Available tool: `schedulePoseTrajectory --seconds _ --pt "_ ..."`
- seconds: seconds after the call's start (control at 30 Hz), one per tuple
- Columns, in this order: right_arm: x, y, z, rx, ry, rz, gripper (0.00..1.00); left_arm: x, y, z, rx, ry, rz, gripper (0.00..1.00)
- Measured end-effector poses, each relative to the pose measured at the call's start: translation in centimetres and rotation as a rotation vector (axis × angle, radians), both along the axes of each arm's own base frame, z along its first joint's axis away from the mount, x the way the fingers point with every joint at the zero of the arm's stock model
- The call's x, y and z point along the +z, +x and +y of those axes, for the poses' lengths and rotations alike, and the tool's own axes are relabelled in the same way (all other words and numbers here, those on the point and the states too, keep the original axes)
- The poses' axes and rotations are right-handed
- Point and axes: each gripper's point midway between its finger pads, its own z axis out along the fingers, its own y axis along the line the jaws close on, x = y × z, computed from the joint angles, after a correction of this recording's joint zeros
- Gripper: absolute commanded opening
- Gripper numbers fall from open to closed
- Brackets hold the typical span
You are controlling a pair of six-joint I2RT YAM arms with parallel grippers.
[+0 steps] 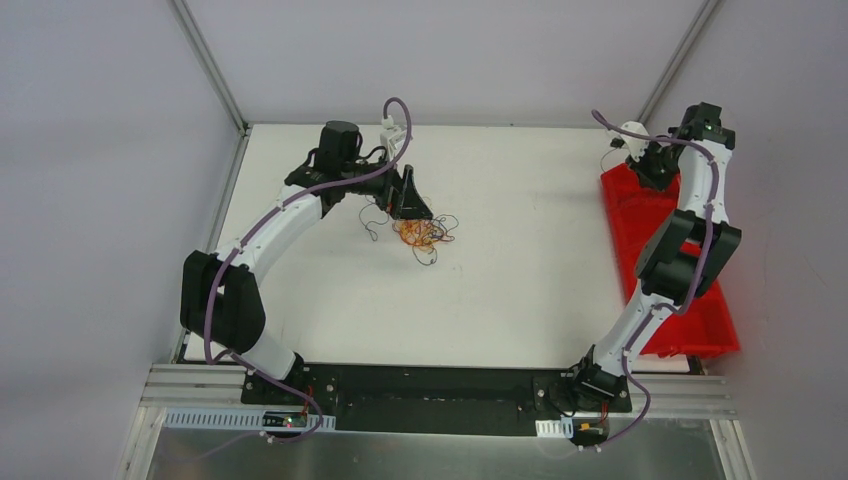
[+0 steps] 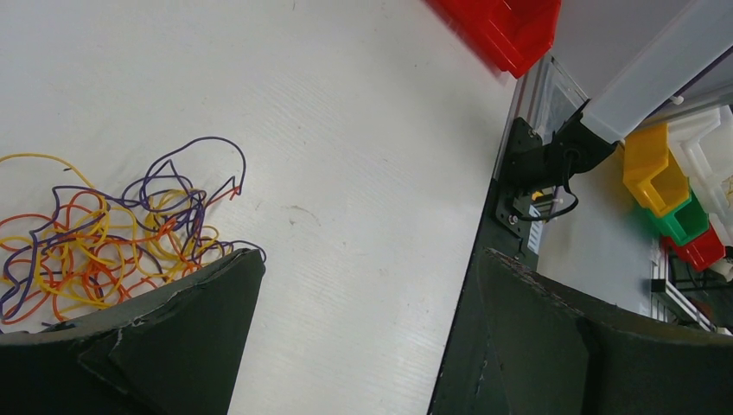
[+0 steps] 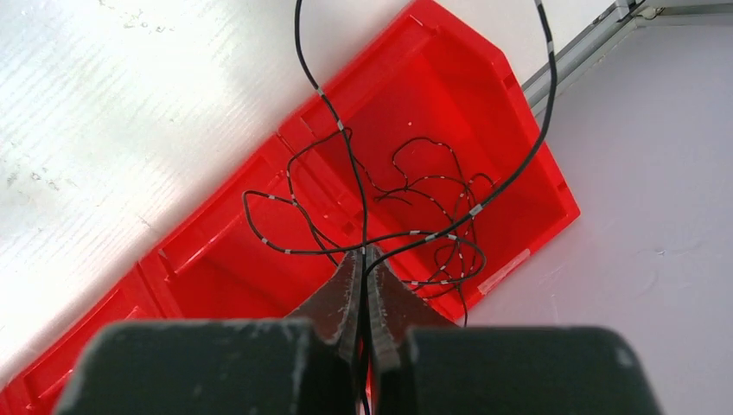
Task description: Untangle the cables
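Note:
The cables point(image 1: 424, 234) lie as a tangle of orange, yellow, red and purple wires near the middle of the white table point(image 1: 520, 290). My left gripper point(image 2: 370, 259) hovers just beside the tangle point(image 2: 95, 251), which sits outside its left finger point(image 2: 173, 337). Its jaws are open wide with only bare table between them. My right gripper point(image 3: 363, 257) is shut on a thin black cable with white bands point(image 3: 346, 147) above the red bin point(image 3: 484, 95). More loops of black cable point(image 3: 436, 216) lie in that bin.
The long red bin point(image 1: 690, 300) runs along the table's right edge under the right arm. In the left wrist view, stacked yellow, green and red bins point(image 2: 674, 199) stand beyond the table's near edge. Grey walls close in the back and sides.

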Motion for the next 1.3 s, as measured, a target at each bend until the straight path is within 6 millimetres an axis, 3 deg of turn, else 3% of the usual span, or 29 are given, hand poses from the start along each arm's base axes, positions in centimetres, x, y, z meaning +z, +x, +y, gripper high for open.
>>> schedulePoseTrajectory --seconds 0.1,0.43,0.6,0.87,1.0,1.2,1.3 --pt "-0.5 0.0 -0.5 0.000 -0.027 0.019 0.00 0.0 0.0 0.0 0.000 -0.002 -0.001 1.00" --pt "-3.9 3.9 -3.8 0.043 -0.174 0.044 0.00 -0.3 0.2 0.0 -0.002 -0.008 0.021 1.00" --pt "-4.5 5.6 -5.4 0.082 -0.257 0.055 0.00 -0.9 0.5 0.1 0.001 -0.005 0.041 1.00" --pt "-6.9 5.6 -6.3 0.129 -0.318 0.120 0.00 -1.3 0.7 0.2 0.004 -0.005 0.053 0.98" --pt "-7.0 5.6 -6.6 0.133 -0.335 0.129 0.09 -1.5 0.9 0.4 0.010 -0.004 0.059 0.97" --pt "-7.7 5.6 -6.7 0.133 -0.347 0.125 0.36 -1.8 1.0 0.4 0.008 -0.002 0.068 0.97" --pt "-7.8 5.4 -6.6 0.128 -0.343 0.127 0.43 -1.7 1.0 0.3 0.004 -0.004 0.068 0.97"
